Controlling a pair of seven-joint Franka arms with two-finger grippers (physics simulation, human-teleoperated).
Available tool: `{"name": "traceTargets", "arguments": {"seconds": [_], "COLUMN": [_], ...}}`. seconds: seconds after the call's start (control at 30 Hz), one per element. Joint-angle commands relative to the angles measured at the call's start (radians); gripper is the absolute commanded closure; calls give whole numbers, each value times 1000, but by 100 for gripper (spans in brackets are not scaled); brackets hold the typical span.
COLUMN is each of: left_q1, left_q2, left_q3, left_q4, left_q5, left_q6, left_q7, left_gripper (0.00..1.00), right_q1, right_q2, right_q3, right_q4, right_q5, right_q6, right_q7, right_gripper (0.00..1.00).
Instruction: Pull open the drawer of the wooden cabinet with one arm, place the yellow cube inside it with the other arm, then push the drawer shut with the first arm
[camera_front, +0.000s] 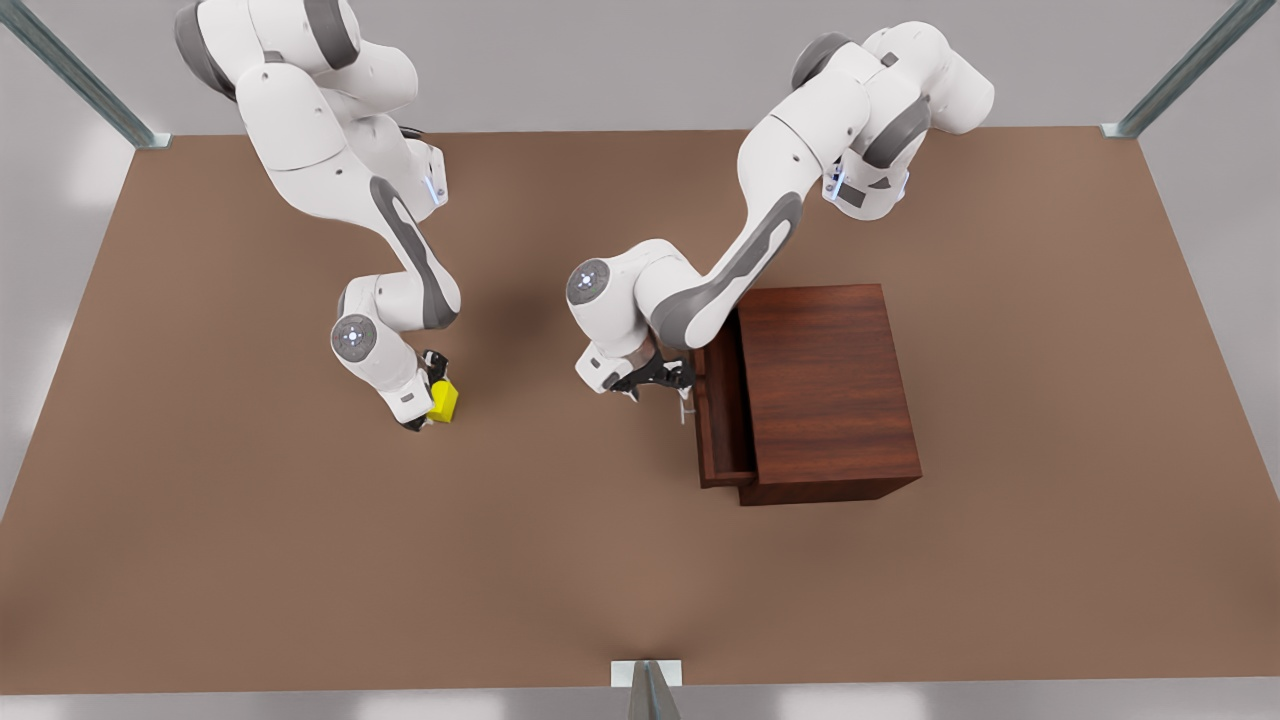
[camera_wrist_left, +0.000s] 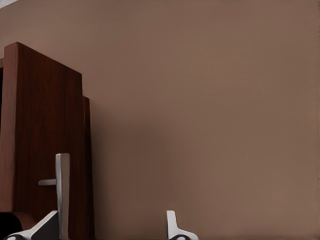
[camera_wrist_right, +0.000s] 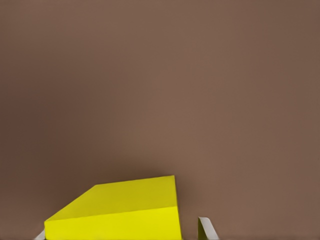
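Scanning left to right, we note the right end effector (camera_front: 432, 392) straddling the yellow cube (camera_front: 443, 400) on the worktop (camera_front: 250, 560), fingers parted, grip unclear. Next, the left end effector (camera_front: 668, 380), open, flanks the handle (camera_front: 685, 405) of the drawer (camera_front: 722, 420), partly out of the wooden cabinet (camera_front: 825, 390).

Both arms: glossy white rounded shells with grey inlay bands and grey joint caps. Round wrist discs carry a blue-lit mark. Black tool bodies, left tool (camera_front: 655, 385) and right tool (camera_front: 428, 392), end in pale fingers (camera_wrist_left: 63, 192).
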Motion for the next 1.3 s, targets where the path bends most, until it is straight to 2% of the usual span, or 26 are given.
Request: {"name": "traceTargets", "arguments": {"seconds": [0.0,0.03,0.1,0.17,0.2,0.37,0.53,0.63,0.83,1.13,1.2,1.27], "left_q1": [-2,-4,-7,-8,-10,-18,-31,-39,-51,-65,-67,-65], "left_q2": [2,2,2,2,2,4,16,18,19,33,21,-4], "left_q3": [0,0,0,0,0,0,-2,-2,0,-8,-19,-68], "left_q4": [1,1,1,2,15,16,36,44,45,67,68,208], "left_q5": [1,1,1,1,1,1,1,1,-1,-1,-22,-83], "left_q6": [16,16,16,16,14,16,26,26,26,23,-24,-274], "left_q7": [-38,-39,-39,-41,-48,-56,-82,-93,-114,-137,-128,-38], "left_gripper": [0,0,0,0,0,0,0,0,0,0,0,0], "right_q1": [0,0,0,0,0,-8,-8,-8,-11,-28,-28,-26], "right_q2": [1,7,7,4,-3,-127,-160,-152,-148,-132,-132,-131], "right_q3": [0,0,0,0,0,-8,-101,-137,-167,-236,-238,-238], "right_q4": [0,0,0,0,0,40,198,289,421,520,527,525], "right_q5": [2,2,2,2,2,1,-10,-19,-19,-70,-79,-99], "right_q6": [6,16,16,16,12,-181,-450,-550,-694,-755,-754,-748], "right_q7": [-10,-24,-24,-24,-25,-77,-166,-186,-180,-188,-182,-168], "right_gripper": [3,5,19,38,41,40,40,39,39,39,38,38]}}
